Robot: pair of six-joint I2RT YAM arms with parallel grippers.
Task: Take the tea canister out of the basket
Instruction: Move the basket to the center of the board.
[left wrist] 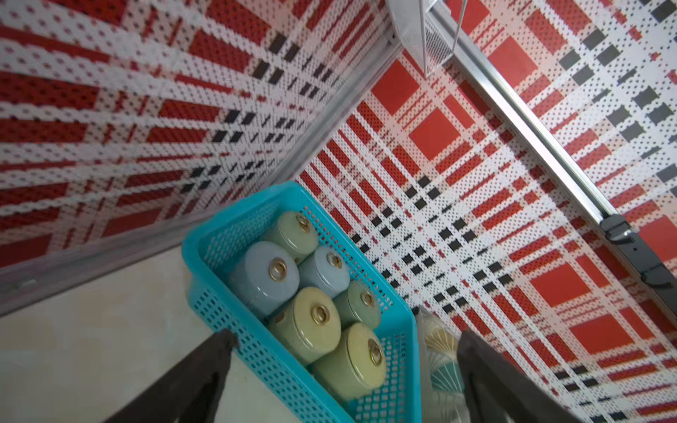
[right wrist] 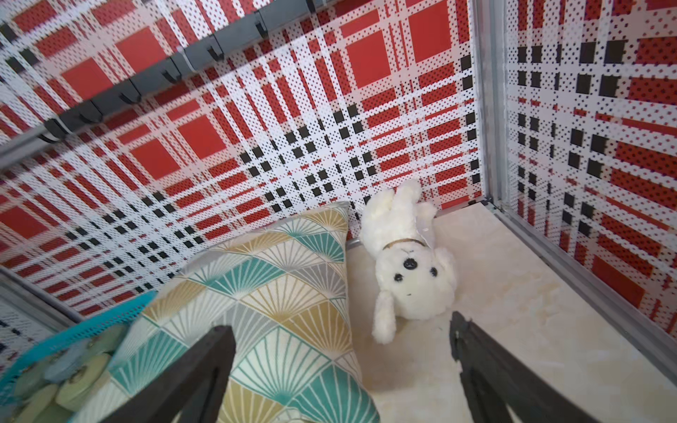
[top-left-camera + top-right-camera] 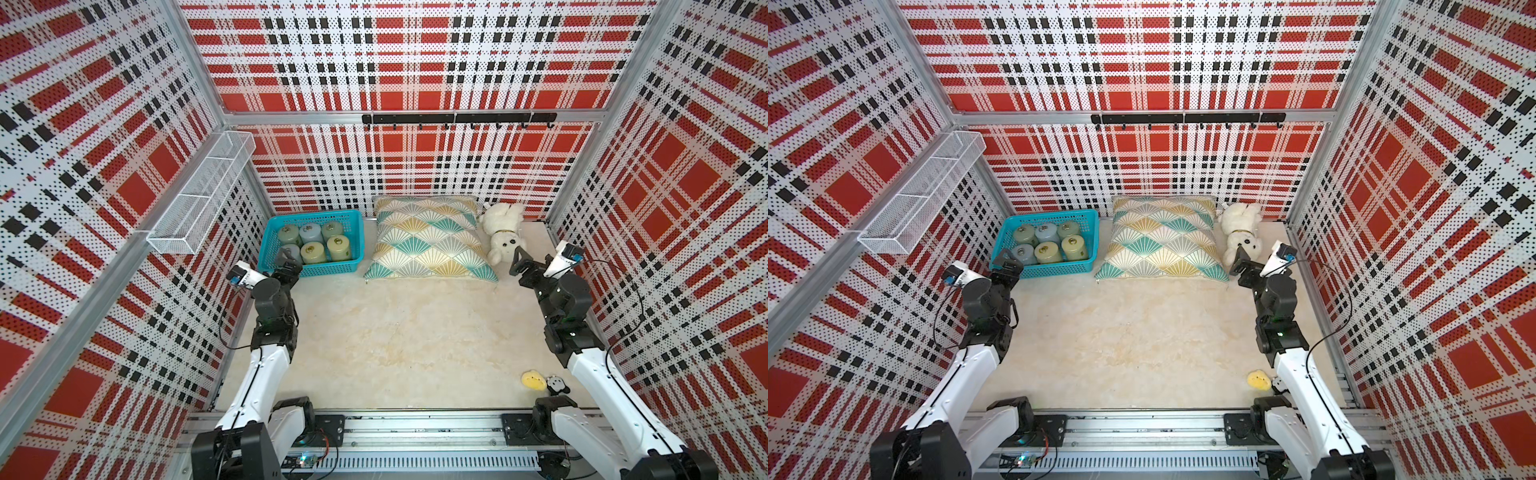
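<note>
**Clearance around the basket (image 3: pixel 328 268)**

Upper left of centre in both top views. Top open, free from above. Inside, six canisters (image 3: pixel 312 252) packed close, two rows of three; narrow gaps only. Right side: pillow (image 3: pixel 428 245) just beside. Behind and left: plaid wall (image 3: pixel 316 191) close. Above, further left: wire rack (image 3: pixel 199 195) juts out. In front: open floor (image 3: pixel 395 332).

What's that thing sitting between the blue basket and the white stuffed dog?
A fan-patterned pillow fills the stretch between the basket and the stuffed dog, along the back wall. It shows in both top views.
</note>
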